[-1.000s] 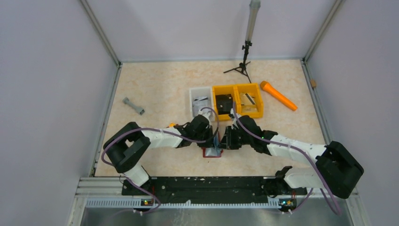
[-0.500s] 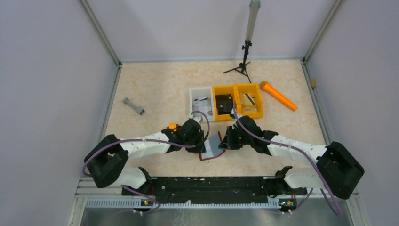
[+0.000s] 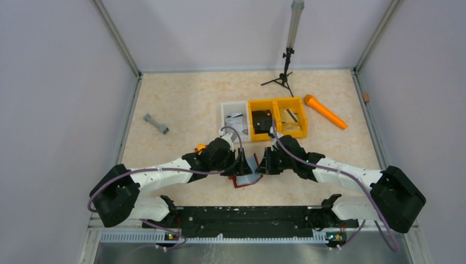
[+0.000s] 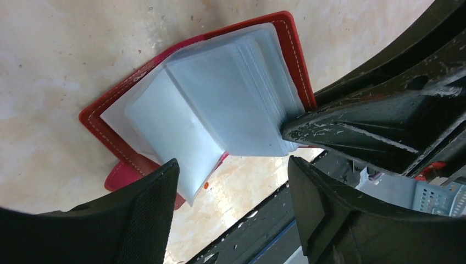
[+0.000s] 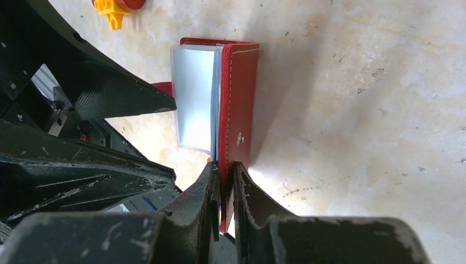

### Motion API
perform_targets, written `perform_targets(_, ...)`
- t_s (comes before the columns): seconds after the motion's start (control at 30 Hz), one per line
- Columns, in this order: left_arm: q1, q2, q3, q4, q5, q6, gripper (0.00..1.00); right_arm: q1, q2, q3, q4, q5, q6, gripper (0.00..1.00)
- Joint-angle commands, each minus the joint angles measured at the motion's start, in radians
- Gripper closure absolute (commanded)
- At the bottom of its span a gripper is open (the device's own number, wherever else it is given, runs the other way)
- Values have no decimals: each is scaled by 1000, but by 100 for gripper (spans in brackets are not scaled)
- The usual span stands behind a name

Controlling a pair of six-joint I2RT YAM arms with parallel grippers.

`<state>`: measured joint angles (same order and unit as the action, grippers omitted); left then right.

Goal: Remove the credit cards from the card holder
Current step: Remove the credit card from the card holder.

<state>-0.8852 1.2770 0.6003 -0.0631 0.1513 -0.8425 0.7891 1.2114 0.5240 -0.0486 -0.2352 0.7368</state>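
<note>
The card holder (image 4: 110,124) is a dark red wallet, held open on edge just above the table. Pale grey-white leaves, the credit cards (image 4: 220,104) in their sleeves, fan out of it; I cannot tell card from sleeve. My right gripper (image 5: 226,168) is shut on the holder's red cover (image 5: 242,99), with the pale leaves (image 5: 195,104) to the left of its fingers. My left gripper (image 4: 232,162) stands open right beside the leaves, with nothing between its fingers. In the top view both grippers meet over the holder (image 3: 245,176) near the front edge.
A red-and-yellow toy block (image 3: 201,148) lies just behind the left wrist. Further back stand a white bin (image 3: 234,118) and two yellow bins (image 3: 277,116). An orange tube (image 3: 325,111), a grey dumbbell-shaped part (image 3: 156,124) and a small tripod (image 3: 284,77) lie around them. A black rail (image 3: 242,217) borders the near edge.
My left gripper has opened and let go of the holder, drawn back to the left, then come back beside it. The holder has swung open, its leaves fanned. The right gripper kept its grip.
</note>
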Motion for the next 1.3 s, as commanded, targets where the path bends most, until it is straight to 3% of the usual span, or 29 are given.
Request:
perform_targets(0.0, 0, 29, 4, 103, 15, -30, 24, 3, -35, 21, 33, -16, -11, 100)
perform_targets(0.33, 57, 65, -22, 177, 30, -56, 26, 3, -44, 15, 39, -34, -13, 100)
perform_targets(0.9, 60, 174, 9, 200, 41, -42, 25, 5, -33, 19, 42, -51, -22, 100)
perform_targets(1.07, 59, 220, 54, 121, 23, 5, 26, 6, -36, 23, 42, -55, -27, 100)
perform_targets(1.27, 58, 269, 142, -125, -61, 102, 32, 17, -37, 38, 6, -39, -49, 100)
